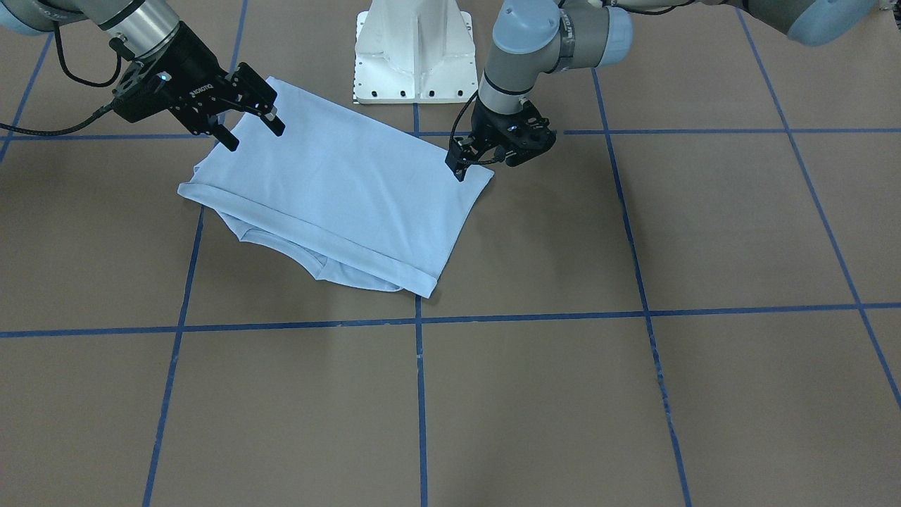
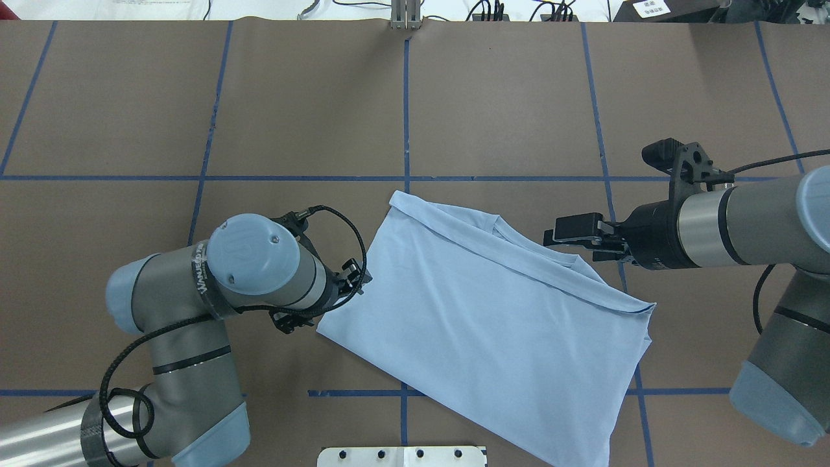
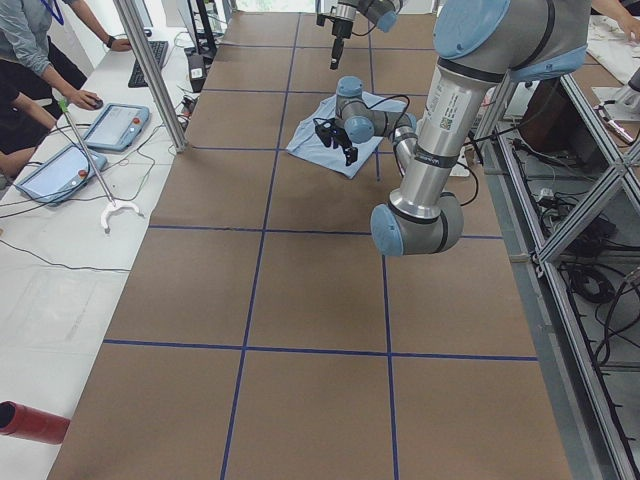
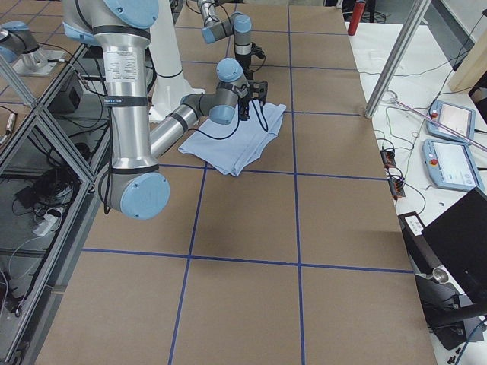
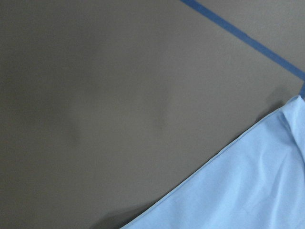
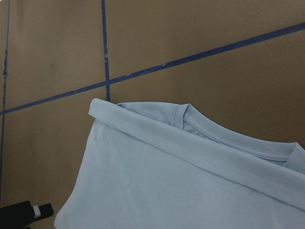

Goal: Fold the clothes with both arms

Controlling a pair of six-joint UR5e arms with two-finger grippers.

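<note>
Light blue knit cloth, the T-shirt [image 1: 331,190] lies folded into a slanted, roughly rectangular slab on the table [image 1: 563,394], just in front of the white pedestal base [image 1: 415,56]. Its top layer is smooth and nearly free of creases. Along the edge farthest from the robot the hem forms a narrow stitched band, and the curved ribbed collar [image 6: 228,138] shows from under it. The table's covering is matte brown paper crossed by blue tape lines [image 1: 420,394].

The right gripper [image 1: 253,134] is black and angular. It is tilted above the shirt's edge on the robot's right, with its two fingers spread apart and nothing between them. One pale pad [image 6: 40,210] shows in the right wrist view.

The left gripper [image 1: 468,162] points down at the shirt's corner on the robot's left. The wrist and cables partly mask its fingers, but they are spread apart. The left wrist view shows only the shirt's thin, straight edge [image 5: 214,160] against the paper.
</note>
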